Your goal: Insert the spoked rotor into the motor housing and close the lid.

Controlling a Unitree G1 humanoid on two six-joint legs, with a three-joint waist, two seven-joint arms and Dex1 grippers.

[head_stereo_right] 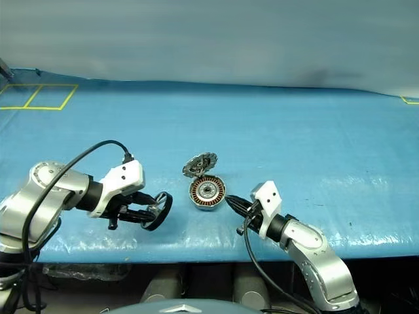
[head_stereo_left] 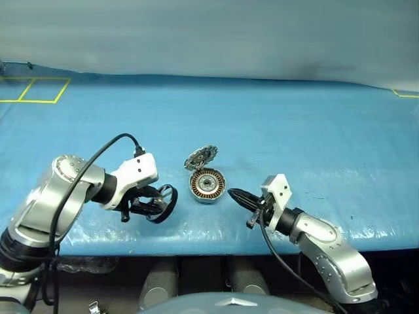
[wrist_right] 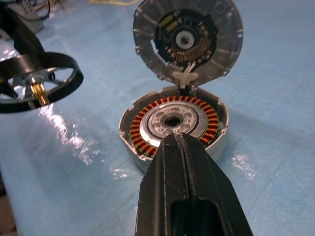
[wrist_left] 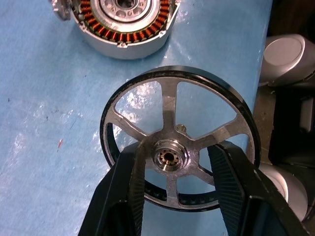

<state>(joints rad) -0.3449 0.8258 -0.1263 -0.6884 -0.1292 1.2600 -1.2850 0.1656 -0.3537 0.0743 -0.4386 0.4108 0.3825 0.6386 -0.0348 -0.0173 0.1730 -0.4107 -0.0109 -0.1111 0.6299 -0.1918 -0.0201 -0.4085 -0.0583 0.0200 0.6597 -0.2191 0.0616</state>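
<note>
From the head views you see the round grey metal motor housing [head_stereo_left: 207, 185] with copper windings near the front edge of the blue counter [head_stereo_left: 294, 131], its light-grey disc lid [head_stereo_left: 201, 157] hinged up behind it. Your left hand [head_stereo_left: 152, 204] holds the dark spoked rotor [head_stereo_left: 164, 202] just beside the housing. Your right hand [head_stereo_left: 237, 194] points at the housing, fingers pressed together.

In your left wrist view, the fingers [wrist_left: 129, 196] clamp the rotor's silver hub.

In your right wrist view, the lid shows its grey ribbed inner face above the open housing.
</note>
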